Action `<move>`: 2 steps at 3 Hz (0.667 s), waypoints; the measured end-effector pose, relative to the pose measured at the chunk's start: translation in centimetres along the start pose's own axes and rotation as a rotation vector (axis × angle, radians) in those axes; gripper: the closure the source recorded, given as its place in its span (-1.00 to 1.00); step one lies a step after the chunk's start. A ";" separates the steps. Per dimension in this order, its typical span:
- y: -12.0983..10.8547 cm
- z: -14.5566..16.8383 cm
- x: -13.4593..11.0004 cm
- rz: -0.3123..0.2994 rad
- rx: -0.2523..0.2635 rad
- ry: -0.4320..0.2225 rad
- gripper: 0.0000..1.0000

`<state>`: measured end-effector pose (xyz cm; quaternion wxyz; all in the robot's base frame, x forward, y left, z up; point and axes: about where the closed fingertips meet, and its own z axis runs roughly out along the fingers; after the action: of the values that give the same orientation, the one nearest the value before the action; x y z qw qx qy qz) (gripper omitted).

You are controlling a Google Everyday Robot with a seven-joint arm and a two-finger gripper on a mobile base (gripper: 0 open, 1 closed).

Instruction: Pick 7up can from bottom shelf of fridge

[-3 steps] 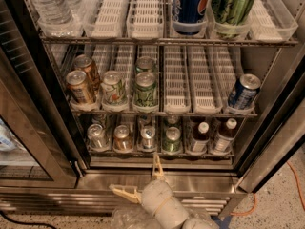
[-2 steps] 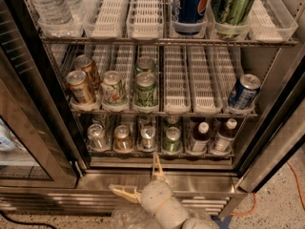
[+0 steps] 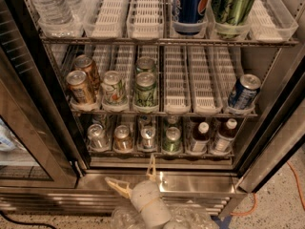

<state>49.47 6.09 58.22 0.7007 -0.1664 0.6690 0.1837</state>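
The fridge [image 3: 267, 128] stands open in front of me. Its bottom shelf [image 3: 159, 152] holds a row of cans and bottles. The 7up can [image 3: 96, 136], pale silver-grey with a shiny lid, stands upright at the left end of that row. My gripper [image 3: 134, 177] is low at the centre, in front of the steel sill below the shelf. It is open and empty, with one finger [image 3: 116, 186] pointing left and the other pointing up. It is below and to the right of the 7up can, not touching it.
On the bottom shelf, a copper-brown can [image 3: 123, 138], a slim silvery can [image 3: 148, 136], a green can [image 3: 171, 138] and two dark bottles [image 3: 200, 136] stand to the right of the 7up can. The middle rack holds several cans [image 3: 145, 87]. The glass door [image 3: 24, 142] at the left is shut.
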 end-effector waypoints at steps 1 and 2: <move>1.1 0.6 0.3 -0.052 0.091 -0.062 -1.00; 3.0 0.6 -2.1 -0.097 0.095 -0.110 -1.00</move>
<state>48.42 8.96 60.35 0.7515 -0.1550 0.6287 0.1264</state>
